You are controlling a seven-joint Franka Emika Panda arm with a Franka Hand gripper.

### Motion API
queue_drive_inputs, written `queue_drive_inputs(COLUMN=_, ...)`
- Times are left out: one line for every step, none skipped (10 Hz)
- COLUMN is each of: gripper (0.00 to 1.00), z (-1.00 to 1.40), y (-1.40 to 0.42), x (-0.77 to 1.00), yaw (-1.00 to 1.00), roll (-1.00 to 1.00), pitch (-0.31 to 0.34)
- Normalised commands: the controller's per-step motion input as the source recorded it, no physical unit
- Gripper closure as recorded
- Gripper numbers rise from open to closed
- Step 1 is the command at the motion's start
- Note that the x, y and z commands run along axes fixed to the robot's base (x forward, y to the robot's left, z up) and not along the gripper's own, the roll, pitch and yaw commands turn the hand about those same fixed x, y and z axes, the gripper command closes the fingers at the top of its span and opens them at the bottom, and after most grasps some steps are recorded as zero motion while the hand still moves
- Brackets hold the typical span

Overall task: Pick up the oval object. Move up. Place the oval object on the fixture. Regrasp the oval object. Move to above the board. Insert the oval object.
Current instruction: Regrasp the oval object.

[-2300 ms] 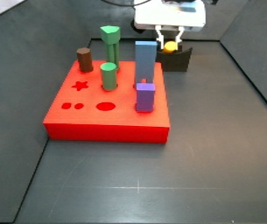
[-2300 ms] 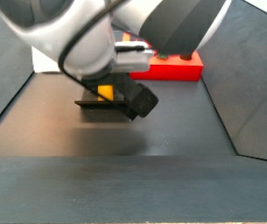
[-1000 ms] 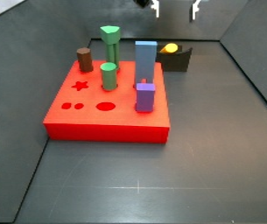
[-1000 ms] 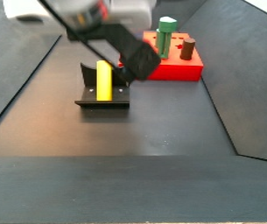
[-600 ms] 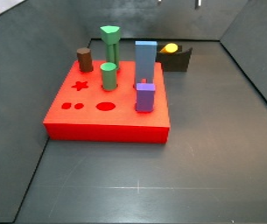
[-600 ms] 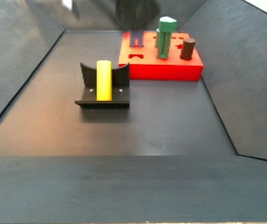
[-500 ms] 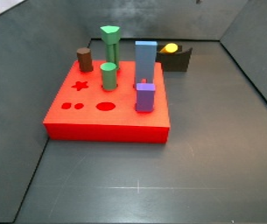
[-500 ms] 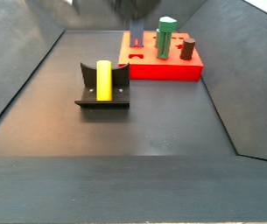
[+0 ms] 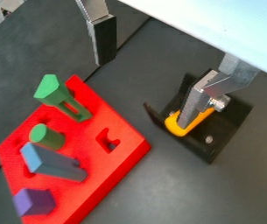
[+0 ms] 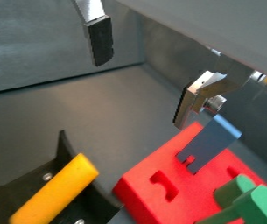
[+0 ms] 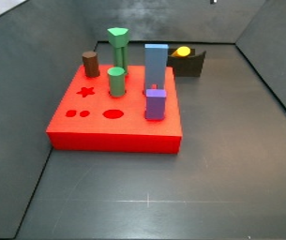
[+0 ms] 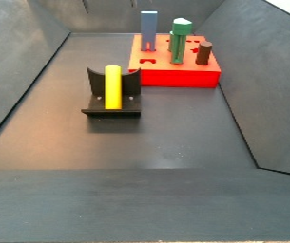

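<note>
A dark grey floor (image 11: pixel 171 187) with sloping dark walls fills both side views. On it sits one board (image 11: pixel 113 127), a thick red slab, with five pegs standing in it: a tall blue rectangular peg (image 11: pixel 154 66), a tall green peg (image 11: pixel 117 42) with a flared top, a shorter green round peg (image 11: pixel 116 82), a brown round peg (image 11: pixel 91 64) and a short purple peg (image 11: pixel 156 103). The board's bare face shows a star-shaped hole, two small round holes side by side and one oval hole (image 11: pixel 112 114). One fixture (image 12: pixel 111 102), a dark bracket on a base plate, stands on the floor apart from the board. One oval object (image 12: pixel 111 85), a yellow-orange peg, leans against the fixture's upright back; in a side view only its rounded top (image 11: pixel 183 52) shows above the fixture (image 11: pixel 189 64), behind the blue peg. The gripper (image 9: pixel 159 57) is out of frame in both side views but for its fingertips at the top edge, and is seen better in both wrist views, above the floor, with the fixture (image 9: pixel 217 131) and the board (image 9: pixel 71 162) below it. Its two silver fingers (image 9: pixel 101 35) stand wide apart, with nothing between them and touching nothing. In a wrist view, one finger (image 9: pixel 203 98) overlaps the oval object (image 9: pixel 185 124) in the picture, though whether it is close to it cannot be told.
</note>
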Motion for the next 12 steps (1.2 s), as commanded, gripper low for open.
queue_drive_inputs(gripper=0.00, z=0.02, y=-0.03, x=-0.05, yaw=0.01, roll=1.00, pitch=0.014)
queue_drive_inputs(gripper=0.00, z=0.01, y=-0.03, x=-0.05, yaw=0.01, roll=1.00, pitch=0.005)
queue_drive_inputs(gripper=0.00, z=0.01, y=-0.03, x=-0.05, yaw=0.01, roll=1.00, pitch=-0.001)
queue_drive_inputs(gripper=0.00, z=0.01, y=-0.02, x=-0.05, yaw=0.01, roll=1.00, pitch=-0.006)
queue_drive_inputs(gripper=0.00, z=0.01, y=-0.02, x=-0.05, yaw=0.01, roll=1.00, pitch=-0.014)
queue_drive_inputs(gripper=0.00, z=0.00, y=-0.02, x=-0.04, yaw=0.01, roll=1.00, pitch=-0.022)
queue_drive_inputs(gripper=0.00, z=0.00, y=-0.02, x=-0.03, yaw=0.01, roll=1.00, pitch=-0.027)
queue_drive_inputs(gripper=0.00, z=0.00, y=-0.01, x=-0.03, yaw=0.01, roll=1.00, pitch=-0.029)
queue_drive_inputs(gripper=0.00, z=0.01, y=-0.01, x=-0.03, yaw=0.01, roll=1.00, pitch=-0.028)
queue_drive_inputs(gripper=0.00, z=0.02, y=-0.02, x=-0.02, yaw=0.01, roll=1.00, pitch=-0.024)
queue_drive_inputs(gripper=0.00, z=0.01, y=-0.02, x=-0.01, yaw=0.01, roll=1.00, pitch=-0.018)
queue_drive_inputs(gripper=0.00, z=0.00, y=-0.02, x=0.00, yaw=0.01, roll=1.00, pitch=-0.016)
